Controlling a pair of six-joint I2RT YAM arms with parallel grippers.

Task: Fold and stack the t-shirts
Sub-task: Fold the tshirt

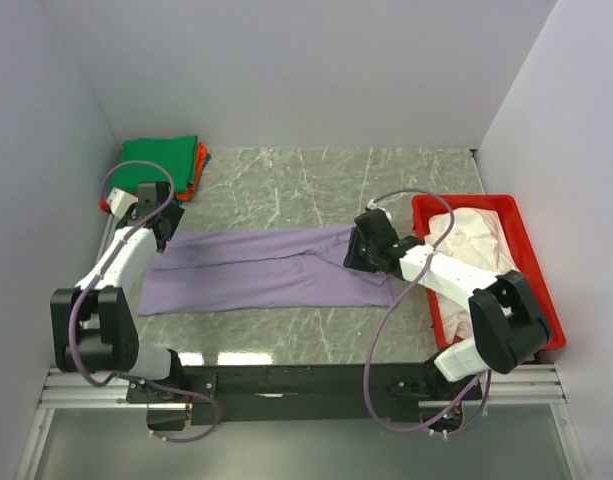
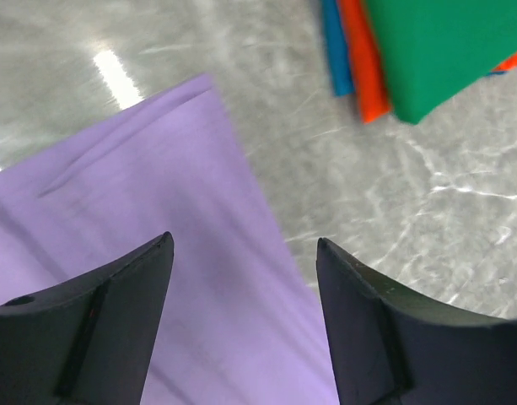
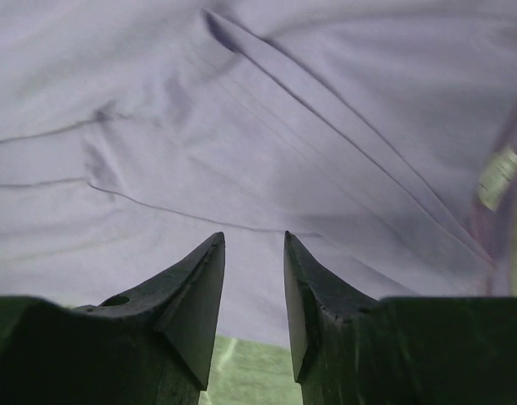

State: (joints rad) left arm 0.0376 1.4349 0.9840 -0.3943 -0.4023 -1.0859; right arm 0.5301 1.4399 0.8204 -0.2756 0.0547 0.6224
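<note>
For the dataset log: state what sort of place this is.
Likely a robot lab test cell: plain white walls box in a marble-look tabletop, folded t-shirts stacked in one corner.

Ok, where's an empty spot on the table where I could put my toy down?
The biggest bare marble is at the back, between the folded stack and the red tray, behind the purple trousers. A thinner strip runs in front of the trousers, along the near edge. The trousers' ends are crowded: the left gripper and right gripper hover there.
</note>
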